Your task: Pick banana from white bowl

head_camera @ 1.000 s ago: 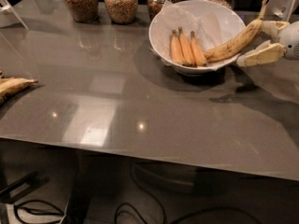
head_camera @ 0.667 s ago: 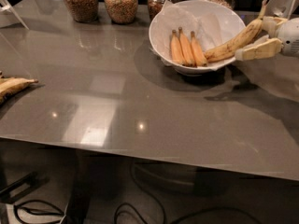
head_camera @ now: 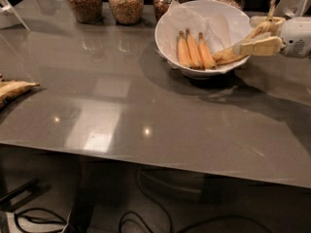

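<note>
Tool point(head_camera: 245, 34) closing around banana point(head_camera: 224, 56) (middle partly hidden) at white bowl point(head_camera: 162, 29) rim.

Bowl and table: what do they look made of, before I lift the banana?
Bowl: likely glazed ceramic, glossy white with a thick rim, paper-lined. Table: smooth grey, semi-gloss, maybe laminate or coated; it mirrors the jars. Gripper is at the bowl's right rim, by the banana.

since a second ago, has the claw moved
Yes. The claw has edged left and slightly up, farther in over the right rim of the white bowl.
</note>
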### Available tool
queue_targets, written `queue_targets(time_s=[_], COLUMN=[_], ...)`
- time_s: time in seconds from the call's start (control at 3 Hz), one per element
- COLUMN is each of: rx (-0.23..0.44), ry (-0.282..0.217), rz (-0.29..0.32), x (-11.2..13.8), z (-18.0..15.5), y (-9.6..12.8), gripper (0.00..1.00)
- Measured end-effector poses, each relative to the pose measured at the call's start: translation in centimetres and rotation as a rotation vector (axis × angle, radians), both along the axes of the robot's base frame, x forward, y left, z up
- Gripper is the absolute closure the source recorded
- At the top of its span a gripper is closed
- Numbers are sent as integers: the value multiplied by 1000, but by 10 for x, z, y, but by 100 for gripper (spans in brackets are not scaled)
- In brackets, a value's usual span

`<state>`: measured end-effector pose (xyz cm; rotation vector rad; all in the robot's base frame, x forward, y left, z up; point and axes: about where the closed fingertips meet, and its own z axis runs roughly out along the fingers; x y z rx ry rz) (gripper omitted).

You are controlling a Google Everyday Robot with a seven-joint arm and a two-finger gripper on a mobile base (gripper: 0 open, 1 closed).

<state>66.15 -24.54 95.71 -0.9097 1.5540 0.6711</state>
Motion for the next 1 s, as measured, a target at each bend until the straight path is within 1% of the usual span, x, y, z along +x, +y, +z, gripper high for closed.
queue_targets(time_s=[0.33, 0.67, 1.0], rx=[23, 40, 55], ry=[8, 4, -21], rz=[49, 84, 100], x=[-7, -13, -17], z=[1, 5, 17], y=[15, 24, 26], gripper=[43, 66, 90])
